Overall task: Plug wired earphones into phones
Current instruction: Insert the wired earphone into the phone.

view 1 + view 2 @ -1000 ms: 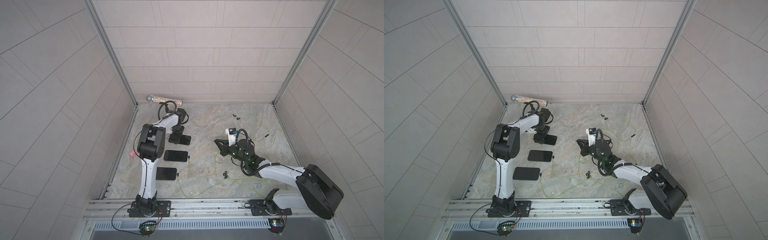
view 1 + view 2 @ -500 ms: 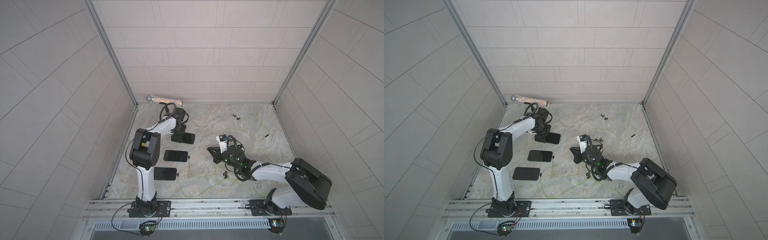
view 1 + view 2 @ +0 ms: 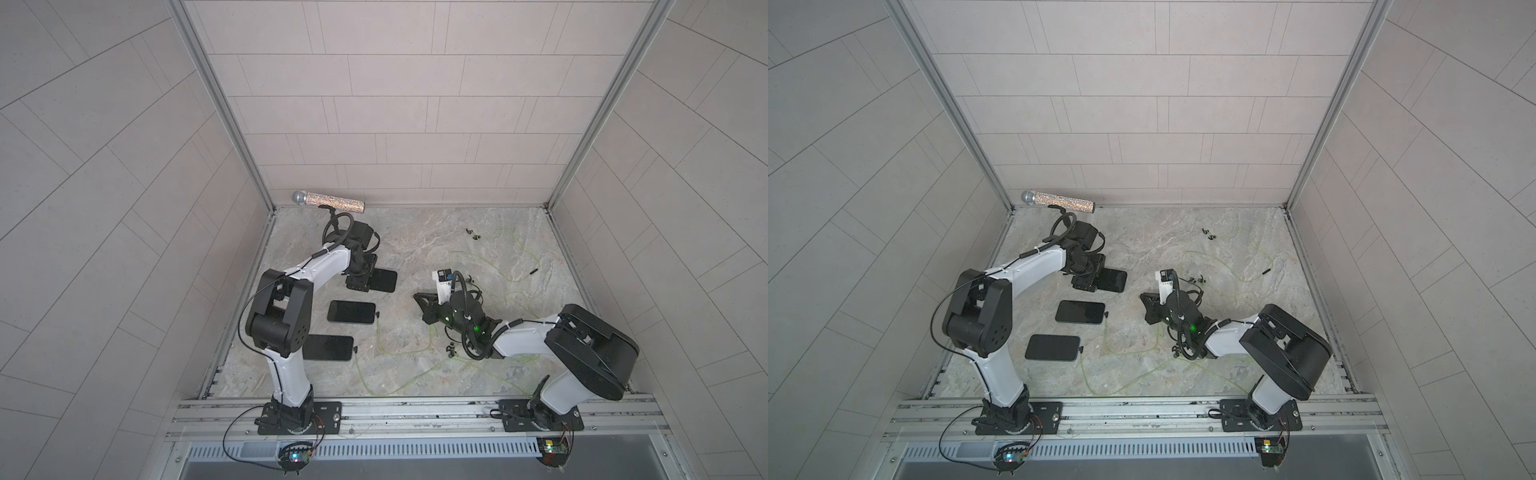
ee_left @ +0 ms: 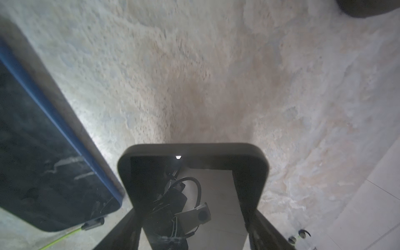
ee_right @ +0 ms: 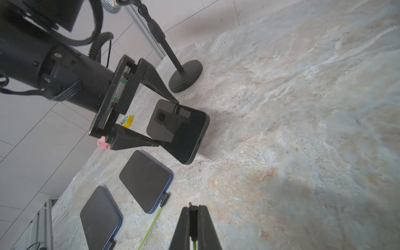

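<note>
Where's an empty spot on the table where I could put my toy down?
Best: the bare far middle of the table, between the microphone and the far earbuds. There's a smaller gap between the far phone and the right gripper. Crowded: around the middle phone, near phone, and the green cables looping beside them.

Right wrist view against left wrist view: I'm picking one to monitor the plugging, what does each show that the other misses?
Only the right wrist view: the right claw shut on a small black plug with green cable, the empty port of the glossy black phone, a third blue-edged phone, a small yellow block. Only the left wrist view: small dark hooked bits, too small to identify. Both: the left claw gripping that black phone, and the middle blue-edged phone beside it, plug in.
</note>
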Action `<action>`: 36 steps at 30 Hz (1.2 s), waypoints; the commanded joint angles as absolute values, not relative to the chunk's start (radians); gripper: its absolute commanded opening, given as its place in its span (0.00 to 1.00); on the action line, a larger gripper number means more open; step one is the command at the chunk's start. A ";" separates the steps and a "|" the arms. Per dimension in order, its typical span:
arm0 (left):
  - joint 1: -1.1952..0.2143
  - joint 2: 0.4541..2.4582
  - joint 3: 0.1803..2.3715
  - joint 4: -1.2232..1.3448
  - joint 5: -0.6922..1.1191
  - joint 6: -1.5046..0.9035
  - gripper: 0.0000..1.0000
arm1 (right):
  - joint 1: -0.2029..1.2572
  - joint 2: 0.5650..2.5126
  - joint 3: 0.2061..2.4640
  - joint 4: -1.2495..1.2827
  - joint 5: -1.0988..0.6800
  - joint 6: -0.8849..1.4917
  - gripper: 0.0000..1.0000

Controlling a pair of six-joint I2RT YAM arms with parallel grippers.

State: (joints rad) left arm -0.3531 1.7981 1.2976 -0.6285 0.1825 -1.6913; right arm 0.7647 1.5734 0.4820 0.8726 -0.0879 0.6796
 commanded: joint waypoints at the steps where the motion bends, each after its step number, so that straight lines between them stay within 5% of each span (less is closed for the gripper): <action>1: -0.374 1.715 1.255 -0.574 0.205 -1.725 0.70 | 0.761 1.546 0.453 0.952 -0.065 0.694 0.00; 25: -0.545 1.267 0.833 -0.216 0.151 -1.968 0.69 | 0.765 1.409 0.315 1.195 -0.027 0.626 0.00; 36: -0.606 1.219 0.781 -0.129 0.110 -2.029 0.68 | 0.810 1.472 0.268 1.427 -0.001 0.565 0.00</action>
